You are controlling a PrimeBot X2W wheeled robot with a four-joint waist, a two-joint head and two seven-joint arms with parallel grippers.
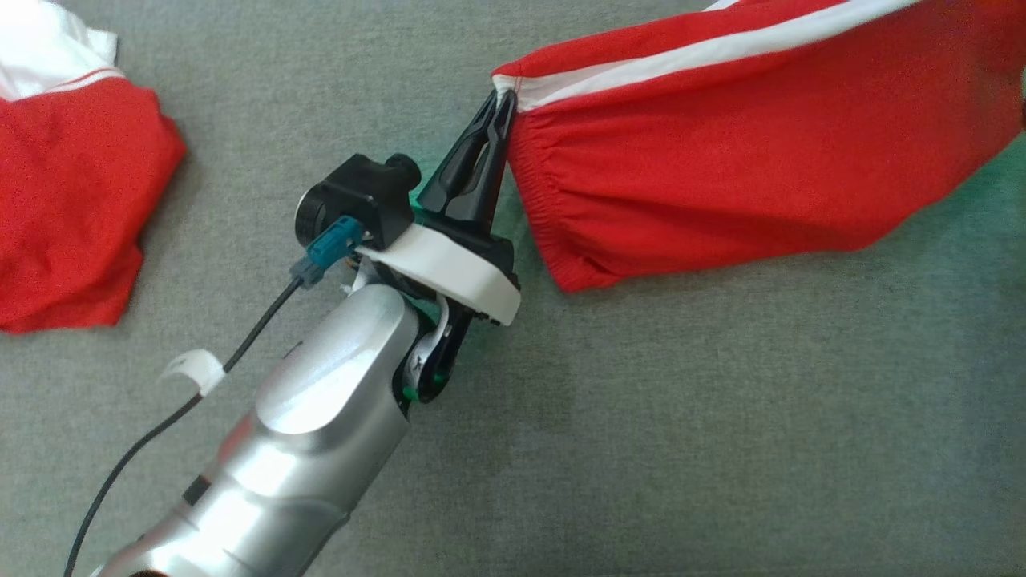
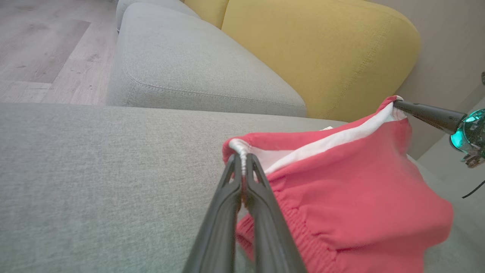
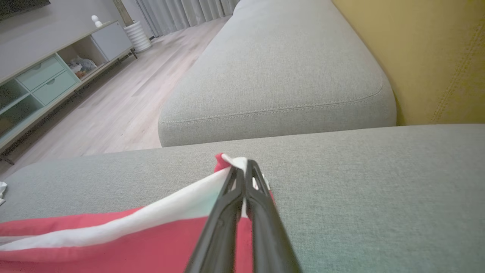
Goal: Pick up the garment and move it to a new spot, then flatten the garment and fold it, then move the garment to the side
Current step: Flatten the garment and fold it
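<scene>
Garment [image 1: 721, 160] in left gripper [image 1: 503, 102] over grey cushion [image 1: 641, 441], red cloth [image 1: 72, 200] well apart.

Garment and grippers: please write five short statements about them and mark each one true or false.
1. The left gripper is shut on the garment. True.
2. The right gripper is open, holding nothing. False: it is shut on the garment's white-striped edge.
3. The garment is red with a white stripe. True.
4. The garment lies neatly folded. False: it is stretched between both grippers.
5. The back cushion is blue. False: it is yellow.
</scene>
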